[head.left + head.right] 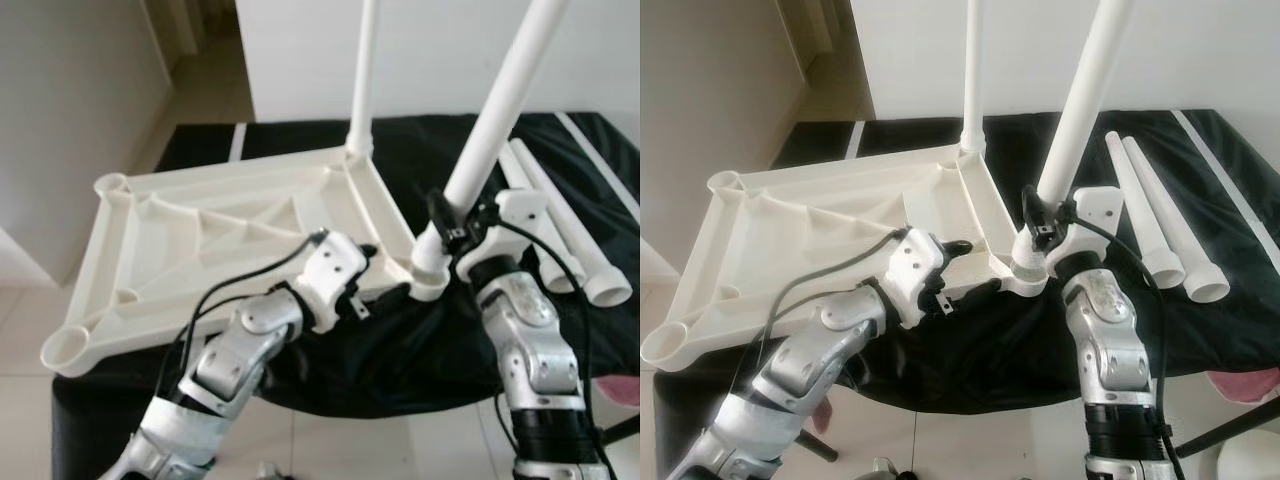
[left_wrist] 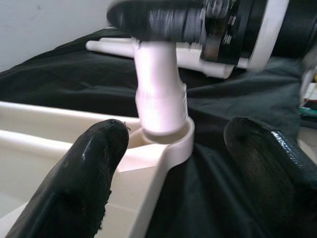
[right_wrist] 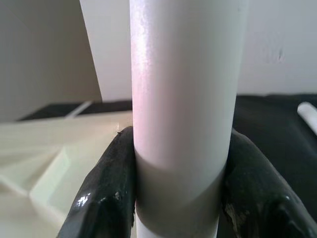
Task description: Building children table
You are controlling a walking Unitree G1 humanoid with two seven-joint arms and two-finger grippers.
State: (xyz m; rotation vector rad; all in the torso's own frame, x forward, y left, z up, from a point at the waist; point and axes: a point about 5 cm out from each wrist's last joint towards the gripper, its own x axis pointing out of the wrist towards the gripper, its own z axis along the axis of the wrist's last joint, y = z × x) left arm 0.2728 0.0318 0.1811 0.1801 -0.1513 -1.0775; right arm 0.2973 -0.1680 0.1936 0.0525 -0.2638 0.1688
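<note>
The right tool (image 3: 181,198) was clamped around a white table leg (image 1: 497,118), its two black fingers (image 3: 106,193) pressed against opposite sides of the tube just above its lower end. That leg stood tilted, its foot seated in the round corner socket (image 1: 428,283) of the upturned white tabletop (image 1: 210,245), at the corner nearest the robot's right arm.

The left tool (image 2: 190,168) sat beside that same socket with its fingers (image 2: 84,173) spread wide, one over the tray-like underside of the tabletop and the other over the black cloth (image 1: 400,350), gripping nothing.

The tabletop lay upside down on the cloth-covered table (image 1: 1230,330), ribs facing up. A second leg (image 1: 973,75) stood upright in the far corner socket. The two sockets toward the table's left side (image 1: 72,350) held nothing. Two more loose legs (image 1: 1160,215) lay side by side on the cloth near the table's right edge.
</note>
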